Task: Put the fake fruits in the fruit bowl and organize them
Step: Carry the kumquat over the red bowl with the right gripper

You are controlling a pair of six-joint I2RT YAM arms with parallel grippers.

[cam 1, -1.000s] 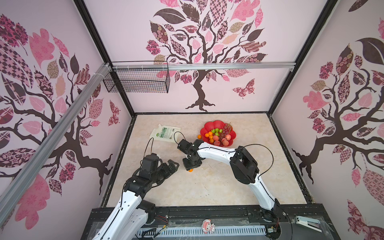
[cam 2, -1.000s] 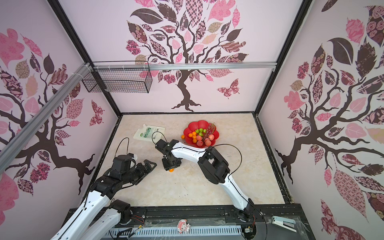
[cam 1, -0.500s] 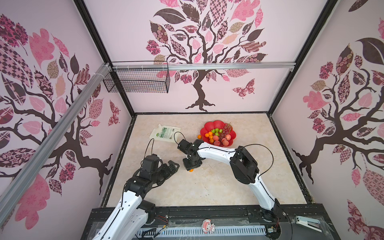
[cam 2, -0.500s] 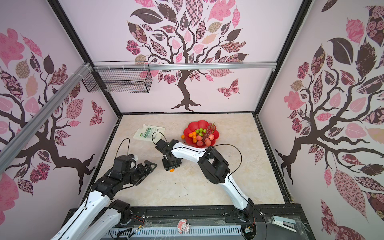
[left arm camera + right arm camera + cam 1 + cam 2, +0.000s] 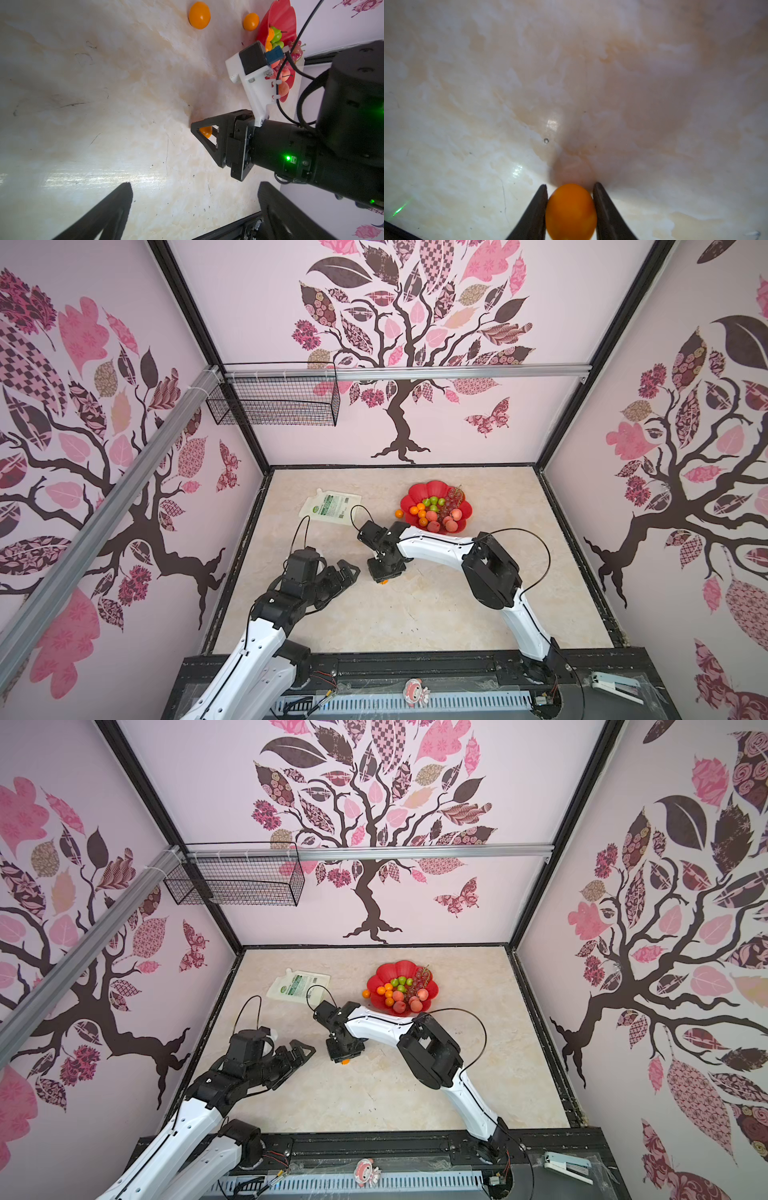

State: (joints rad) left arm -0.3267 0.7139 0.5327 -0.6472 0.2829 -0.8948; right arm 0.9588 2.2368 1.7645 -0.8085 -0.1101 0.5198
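An orange ball [image 5: 571, 212] rests on the marble table between the fingers of my right gripper [image 5: 570, 184], which is shut on it, both fingers pressing its sides. In both top views this gripper [image 5: 383, 578] [image 5: 345, 1060] points straight down mid-table. The red fruit bowl [image 5: 432, 488] [image 5: 399, 968] at the back holds green pears [image 5: 430, 502], peaches [image 5: 451, 524], grapes [image 5: 454, 497] and orange balls. One orange ball [image 5: 399, 513] lies on the table against the bowl's left rim; another [image 5: 199, 15] shows in the left wrist view. My left gripper [image 5: 351, 570] [image 5: 195, 185] hovers open and empty, left of the right one.
A white pouch [image 5: 330, 508] with a green label lies flat at the back left of the table. A black wire basket [image 5: 274, 402] hangs on the back wall. Walls enclose the table on three sides. The right arm's forearm [image 5: 436, 545] passes just in front of the bowl.
The right gripper's fingers have drawn in against the orange ball. The left arm has shifted only slightly, its gripper still open.
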